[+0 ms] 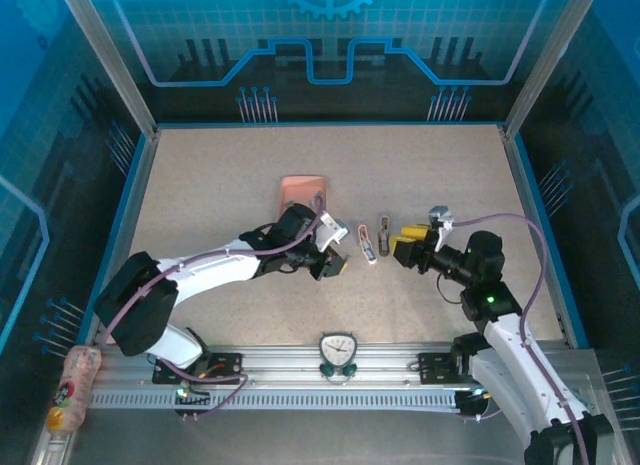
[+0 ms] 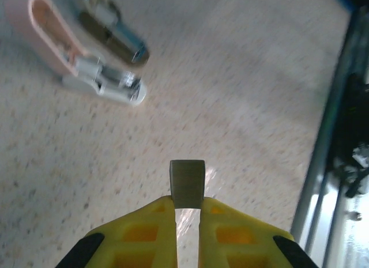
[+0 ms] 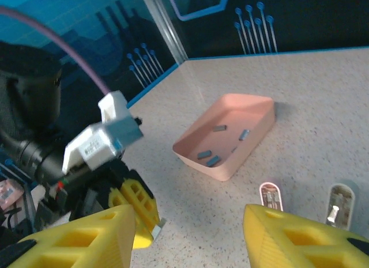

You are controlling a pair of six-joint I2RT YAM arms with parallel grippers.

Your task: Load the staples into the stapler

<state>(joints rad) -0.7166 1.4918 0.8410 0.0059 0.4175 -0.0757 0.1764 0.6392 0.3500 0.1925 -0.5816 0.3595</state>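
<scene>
The stapler [image 1: 368, 245] lies opened out on the table between my two grippers, pale pink with silvery metal parts. In the left wrist view the stapler [image 2: 86, 55] is at the upper left. My left gripper [image 2: 187, 204] is shut on one dark grey strip of staples [image 2: 187, 184], which sticks out past the yellow fingertips, a little short of the stapler. In the top view the left gripper [image 1: 338, 265] is just left of the stapler. My right gripper [image 1: 402, 243] is just right of it. The right gripper [image 3: 190, 236] is open with nothing between its fingers.
The salmon-pink tray [image 3: 202, 164] stands on the table behind the stapler with several loose staples [image 3: 207, 155] in it. In the top view the tray [image 1: 300, 182] is behind the left gripper. The rail with the arm bases runs along the near edge.
</scene>
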